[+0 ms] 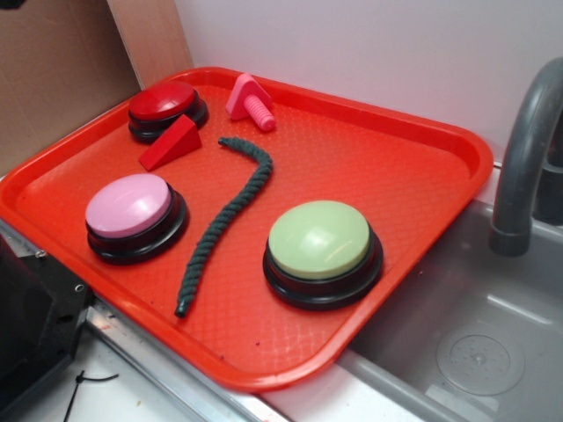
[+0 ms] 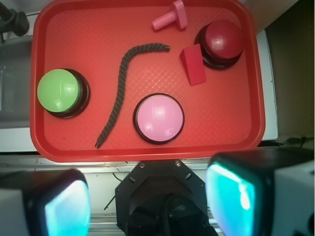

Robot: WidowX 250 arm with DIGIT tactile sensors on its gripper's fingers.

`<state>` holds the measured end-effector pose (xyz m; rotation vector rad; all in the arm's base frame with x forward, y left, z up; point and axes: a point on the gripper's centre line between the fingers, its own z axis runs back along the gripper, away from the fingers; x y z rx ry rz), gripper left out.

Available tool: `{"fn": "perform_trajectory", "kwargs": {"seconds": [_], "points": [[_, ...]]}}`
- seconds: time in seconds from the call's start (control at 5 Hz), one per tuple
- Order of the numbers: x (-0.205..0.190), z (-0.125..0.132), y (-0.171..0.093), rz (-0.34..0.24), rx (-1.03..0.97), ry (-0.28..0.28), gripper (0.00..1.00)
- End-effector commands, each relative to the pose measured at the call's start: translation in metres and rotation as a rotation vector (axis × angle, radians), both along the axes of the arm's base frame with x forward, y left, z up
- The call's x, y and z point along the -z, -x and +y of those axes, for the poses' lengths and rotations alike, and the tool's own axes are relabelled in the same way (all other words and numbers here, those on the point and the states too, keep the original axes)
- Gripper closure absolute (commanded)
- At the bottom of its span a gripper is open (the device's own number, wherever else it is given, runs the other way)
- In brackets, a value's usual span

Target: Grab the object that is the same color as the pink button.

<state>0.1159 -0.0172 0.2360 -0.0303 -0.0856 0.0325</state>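
Hovering high with gripper spread wide and empty, surveying tray: pink bolt by far edge, beyond pink button near front edge.

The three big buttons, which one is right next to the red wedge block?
The red-topped button at the tray's far corner, with the red wedge against its base. The pink button and green button sit farther away.
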Motion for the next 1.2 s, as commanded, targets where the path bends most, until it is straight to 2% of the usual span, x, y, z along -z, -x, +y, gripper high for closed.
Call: {"fn": "perform_trajectory", "kwargs": {"seconds": [0.0, 0.4, 0.6, 0.8, 1.0], "points": [[0.0, 0.0, 0.0, 0.0, 0.0, 0.0, 0.0], [0.005, 0.005, -0.009, 0.008, -0.007, 0.007, 0.0], [0.014, 0.013, -0.021, 0.001, -0.114, 0.018, 0.0], [0.026, 0.023, -0.039, -0.006, -0.303, 0.031, 0.0], [0.039, 0.031, -0.058, -0.079, -0.553, 0.0, 0.0]]}}
